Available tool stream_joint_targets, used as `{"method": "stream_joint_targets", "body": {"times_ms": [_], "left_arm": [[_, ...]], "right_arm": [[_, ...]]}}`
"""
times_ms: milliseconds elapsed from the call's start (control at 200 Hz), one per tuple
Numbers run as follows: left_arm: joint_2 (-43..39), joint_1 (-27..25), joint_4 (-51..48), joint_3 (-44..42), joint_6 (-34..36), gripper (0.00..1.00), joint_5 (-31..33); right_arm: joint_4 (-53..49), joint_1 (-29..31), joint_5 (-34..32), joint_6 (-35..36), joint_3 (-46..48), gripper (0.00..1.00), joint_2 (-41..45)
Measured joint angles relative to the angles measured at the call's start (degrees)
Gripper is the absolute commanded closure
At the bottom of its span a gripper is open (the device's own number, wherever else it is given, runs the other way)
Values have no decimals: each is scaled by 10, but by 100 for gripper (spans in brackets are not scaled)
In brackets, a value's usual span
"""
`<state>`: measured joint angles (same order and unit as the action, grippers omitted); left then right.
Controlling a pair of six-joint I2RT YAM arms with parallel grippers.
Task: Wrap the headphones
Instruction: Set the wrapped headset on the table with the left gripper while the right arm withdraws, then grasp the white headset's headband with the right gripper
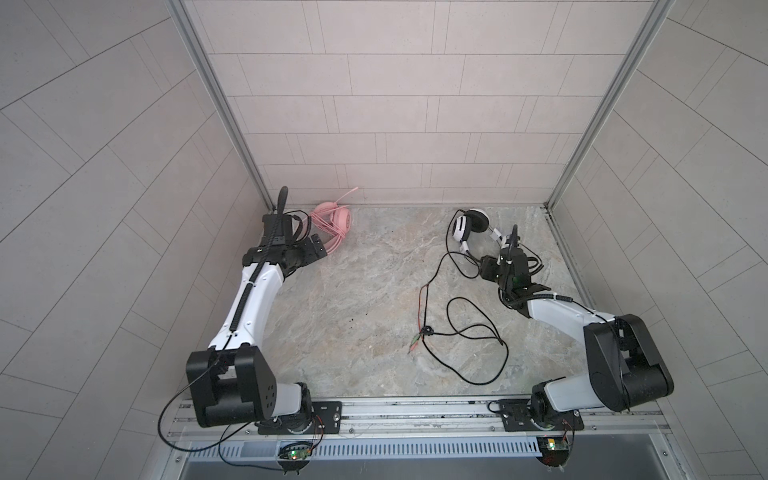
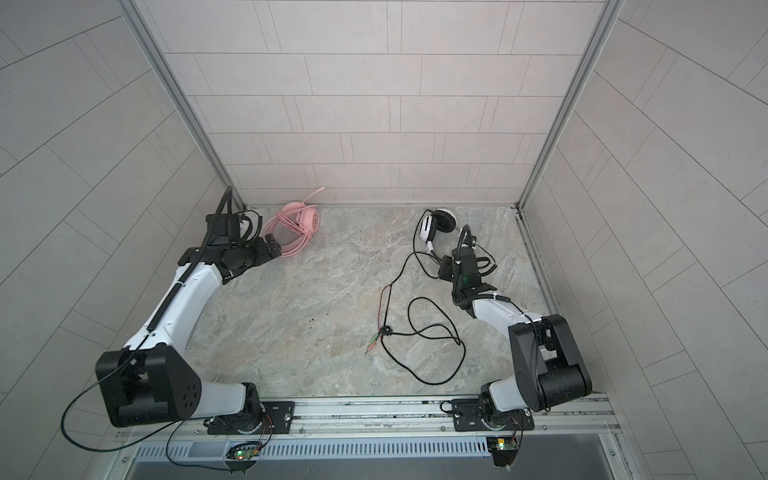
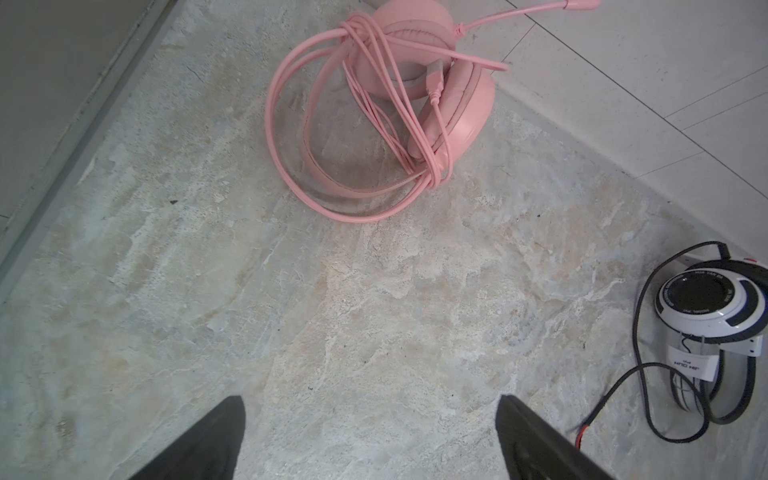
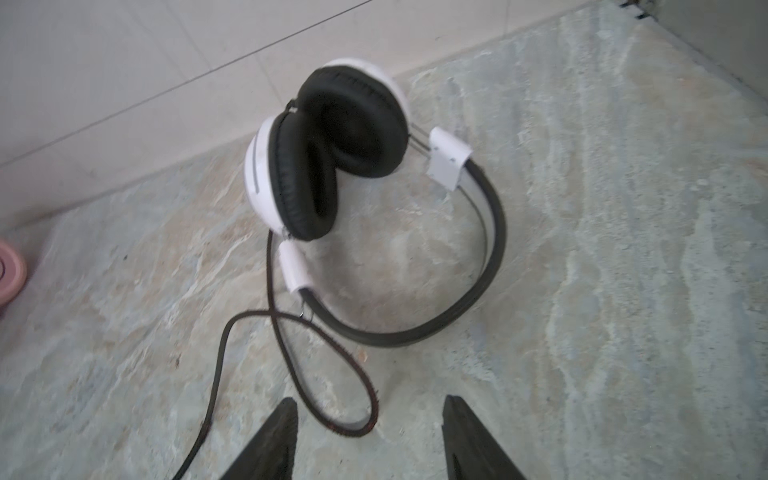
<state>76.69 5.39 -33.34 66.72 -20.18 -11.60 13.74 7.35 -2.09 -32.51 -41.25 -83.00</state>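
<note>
View from above of a stone-patterned surface (image 1: 353, 291). Nearest the viewer, right of centre, a long black cable (image 1: 478, 328) sprawls in loose, open loops, its plug end (image 1: 415, 338) lying free. None of it is wound up. Farther in, the right gripper (image 4: 370, 415) hangs low over a loop of that cable, close to the headband. Its jaws are parted and grasp nothing, and the loop lies flat on the surface under the gap. On the left, the left gripper (image 3: 370, 403) is spread wide and empty, just short of the pink headphones (image 1: 332, 222). These lie farthest away, in the left corner by the back wall (image 1: 395, 145). The pink cable (image 3: 353, 29) is looped several times around the ear cups and headband, with one broad loop slack on the surface and the microphone boom (image 3: 519, 16) pointing at the wall. The white-and-black headphones (image 1: 467, 226) lie on their side along the same wall to the right, ear cups pressed together and headband turned toward the right gripper. By the look of it, the pink set is wrapped — somewhat loosely — while the second set is not yet begun: its whole black cable has to be gathered and wound.
</note>
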Motion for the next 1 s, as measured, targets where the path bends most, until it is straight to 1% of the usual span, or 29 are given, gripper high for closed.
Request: {"method": "stream_joint_targets", "body": {"times_ms": [90, 175, 310, 400, 575, 781, 851, 916, 956, 996], "left_arm": [[-33, 1, 4, -21, 7, 0, -8], [-60, 1, 12, -42, 7, 0, -17], [-66, 1, 20, -52, 6, 0, -38], [-65, 1, 22, -54, 6, 0, -45], [-72, 1, 28, -59, 5, 0, -54], [-78, 1, 31, -60, 3, 0, -63], [-79, 1, 31, -60, 2, 0, -66], [-79, 1, 31, -60, 1, 0, -70], [-79, 1, 31, -60, 1, 0, -71], [-79, 1, 31, -61, 1, 0, -71]], "right_arm": [[-8, -47, 36, -47, -40, 45, -42], [-13, -77, 64, -100, -67, 47, -93], [-63, -85, 99, -164, -120, 48, -166], [-79, -84, 111, -195, -155, 48, -196], [-92, -87, 109, -229, -180, 48, -214], [-98, -88, 104, -237, -183, 49, -225], [-100, -88, 104, -237, -188, 52, -237], [-102, -89, 105, -238, -193, 58, -248], [-102, -89, 105, -238, -194, 64, -253], [-101, -89, 105, -235, -196, 72, -257]]}}
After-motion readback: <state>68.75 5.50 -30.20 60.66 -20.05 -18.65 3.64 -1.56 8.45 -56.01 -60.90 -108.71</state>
